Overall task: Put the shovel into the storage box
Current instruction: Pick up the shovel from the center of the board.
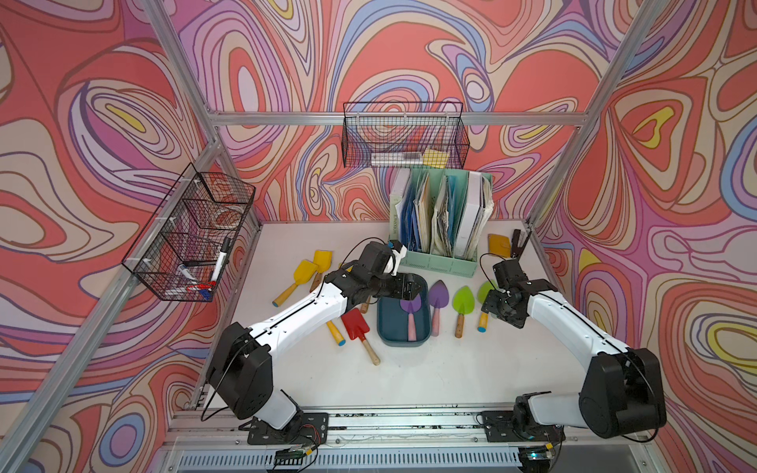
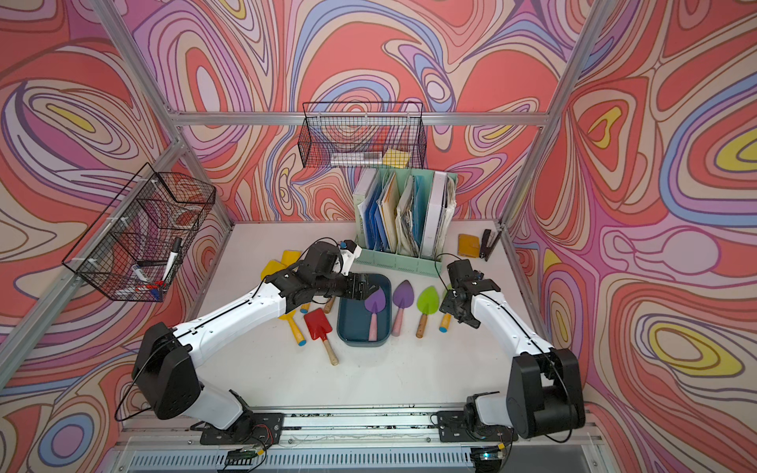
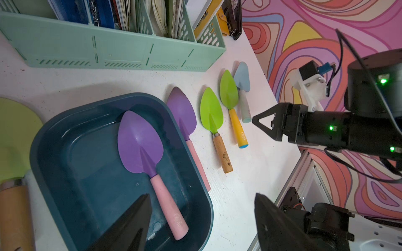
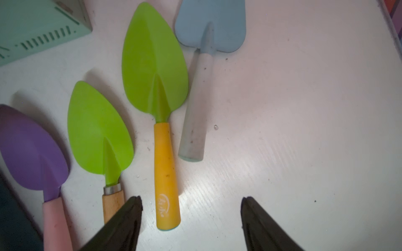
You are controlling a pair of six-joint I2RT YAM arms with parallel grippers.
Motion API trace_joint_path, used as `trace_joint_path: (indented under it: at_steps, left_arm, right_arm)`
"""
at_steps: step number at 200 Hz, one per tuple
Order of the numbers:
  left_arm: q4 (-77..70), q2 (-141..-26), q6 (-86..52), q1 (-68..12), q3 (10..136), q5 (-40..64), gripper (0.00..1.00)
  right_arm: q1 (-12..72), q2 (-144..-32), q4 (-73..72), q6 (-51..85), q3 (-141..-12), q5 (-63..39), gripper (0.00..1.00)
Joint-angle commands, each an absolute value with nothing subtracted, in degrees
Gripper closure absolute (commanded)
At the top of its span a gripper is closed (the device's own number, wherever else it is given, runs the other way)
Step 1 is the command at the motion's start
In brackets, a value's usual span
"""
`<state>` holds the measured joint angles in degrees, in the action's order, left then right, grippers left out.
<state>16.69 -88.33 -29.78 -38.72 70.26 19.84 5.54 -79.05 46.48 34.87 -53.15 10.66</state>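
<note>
The purple shovel (image 3: pixel 140 143) lies flat inside the box (image 3: pixel 76 169), pink handle toward the robot's side; the left pincer (image 3: pixel 202 194) hangs above the box, spread and holding nothing; a second purple shovel (image 3: pixel 181 108) lies on the table (image 3: pixel 250 173) just beside the box; the right pincer (image 4: pixel 191 198), also spread and holding nothing, hangs near a green shovel (image 4: pixel 154 65) with a yellow handle.

The right claw (image 4: pixel 191 202) hangs open and empty over the white worktop (image 4: pixel 304 108); the handle end of a yellow-handled green shovel (image 4: pixel 166 173) lies between its fingertips; a pale blue shovel (image 4: pixel 208 28) lies just beside that one; on the other side lie a wooden-handled green shovel (image 4: pixel 97 128), then a purple shovel (image 4: pixel 30 150).
</note>
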Motion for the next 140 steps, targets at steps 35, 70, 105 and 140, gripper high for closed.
trace_joint_path:
  at_steps: [35,70,105,140]
  left_arm:
    - [15.6,-87.1,-28.5,-39.1,68.7,20.6,0.20]
    - [15.5,-87.3,-28.2,-39.2,68.9,20.3,0.20]
    - [15.6,-87.4,-28.1,-39.2,68.9,20.1,0.20]
    - [15.6,-87.6,-28.3,-39.2,69.1,19.9,0.20]
  right_arm:
    - [1.4,-84.9,38.7,33.2,-53.4,6.8,0.29]
    - [0.4,-89.3,35.9,33.5,-53.7,6.7,0.31]
    - [-0.6,-91.7,33.0,33.8,-52.4,6.7,0.35]
    - [-1.1,-93.1,30.9,33.8,-51.2,6.5,0.43]
